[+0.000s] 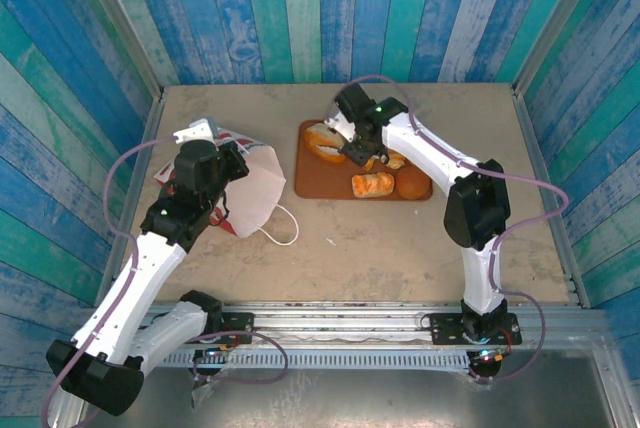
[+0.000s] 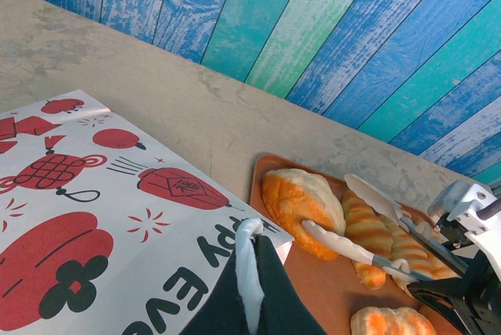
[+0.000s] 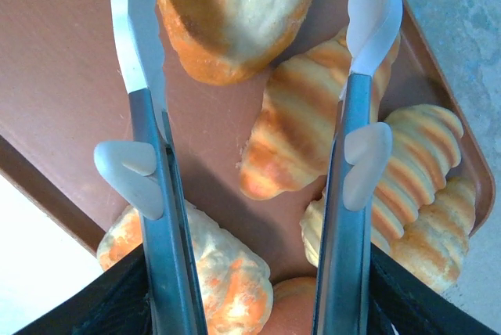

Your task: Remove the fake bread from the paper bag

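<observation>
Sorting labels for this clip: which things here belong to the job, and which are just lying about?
Job: glossy plastic pastries; white paper bag with red prints.
Lying about: flat brown tray; beige table.

Robot manipulation test cell of a laboratory kind. Closed in on three sides by upright panels of blue, teal and white painted wooden planks [image 1: 300, 8] set in bare metal framing. Floored with a plain beige stone-look tabletop [image 1: 380, 248]. Fitted along the near edge with a slotted aluminium rail [image 1: 340, 323] carrying a white-and-black jointed left arm [image 1: 150, 268] and a matching right arm [image 1: 475, 218], each trailed by loose greyish-purple cables [image 1: 109, 198]. Dressed with staged props: glossy plastic pastries [image 1: 373, 184] on a flat brown tray [image 1: 325, 180], beside a white paper bag with red prints [image 1: 255, 188].
</observation>
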Available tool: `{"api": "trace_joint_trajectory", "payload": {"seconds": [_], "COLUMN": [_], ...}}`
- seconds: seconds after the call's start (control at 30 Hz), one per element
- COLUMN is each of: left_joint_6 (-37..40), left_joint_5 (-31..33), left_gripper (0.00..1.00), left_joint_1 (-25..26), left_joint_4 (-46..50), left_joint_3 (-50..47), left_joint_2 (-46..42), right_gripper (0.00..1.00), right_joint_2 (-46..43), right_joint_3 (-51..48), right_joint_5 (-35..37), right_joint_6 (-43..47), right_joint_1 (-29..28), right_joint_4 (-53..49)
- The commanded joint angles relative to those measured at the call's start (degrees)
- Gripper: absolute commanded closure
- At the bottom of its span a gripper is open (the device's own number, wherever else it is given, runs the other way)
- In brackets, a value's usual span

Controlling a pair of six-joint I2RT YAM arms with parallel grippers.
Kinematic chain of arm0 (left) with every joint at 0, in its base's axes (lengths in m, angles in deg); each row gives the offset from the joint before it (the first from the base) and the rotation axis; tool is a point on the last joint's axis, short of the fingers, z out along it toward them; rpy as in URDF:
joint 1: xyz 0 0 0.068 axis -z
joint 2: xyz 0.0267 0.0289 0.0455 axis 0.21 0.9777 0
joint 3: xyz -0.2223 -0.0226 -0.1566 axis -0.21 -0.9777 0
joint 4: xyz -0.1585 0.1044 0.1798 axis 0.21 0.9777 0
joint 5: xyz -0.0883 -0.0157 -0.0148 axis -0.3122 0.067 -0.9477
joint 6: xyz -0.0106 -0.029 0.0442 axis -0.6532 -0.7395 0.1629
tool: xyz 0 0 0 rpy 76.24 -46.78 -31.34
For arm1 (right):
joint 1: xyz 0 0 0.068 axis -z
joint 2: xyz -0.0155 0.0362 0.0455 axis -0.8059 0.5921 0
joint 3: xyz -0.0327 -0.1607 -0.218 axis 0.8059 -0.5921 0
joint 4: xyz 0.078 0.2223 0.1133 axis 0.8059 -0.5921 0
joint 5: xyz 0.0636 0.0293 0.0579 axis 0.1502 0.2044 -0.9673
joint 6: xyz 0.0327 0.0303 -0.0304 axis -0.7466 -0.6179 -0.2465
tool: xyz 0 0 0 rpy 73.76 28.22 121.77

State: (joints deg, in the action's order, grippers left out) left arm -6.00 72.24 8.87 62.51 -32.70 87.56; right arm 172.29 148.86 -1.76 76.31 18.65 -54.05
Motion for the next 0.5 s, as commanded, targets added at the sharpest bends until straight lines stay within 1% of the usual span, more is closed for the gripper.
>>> {"api": "trace_joint_trajectory", "payload": {"seconds": [0.0,0.47], "left_joint_6": [-0.34,-0.17], "left_joint_5": [-0.31,-0.11], "left_gripper": [1.00,1.00], "left_joint_1": [0.10,0.09], "left_joint_4": [-0.78,-0.75], "left_joint_3": [0.31,-0.09], "left_joint_2": [0.24,-0.05], "right_gripper": [0.40,0.42], "right_joint_2": [-1.75,-1.44], "right_joint_3": [-1.01,-1.03], "right_joint_5": [1.70,4.05], "right_joint_6": [-0.46,-1.34], "right_joint_1": [0.24,0.25], "right_joint_4": [-0.27,0.26]}}
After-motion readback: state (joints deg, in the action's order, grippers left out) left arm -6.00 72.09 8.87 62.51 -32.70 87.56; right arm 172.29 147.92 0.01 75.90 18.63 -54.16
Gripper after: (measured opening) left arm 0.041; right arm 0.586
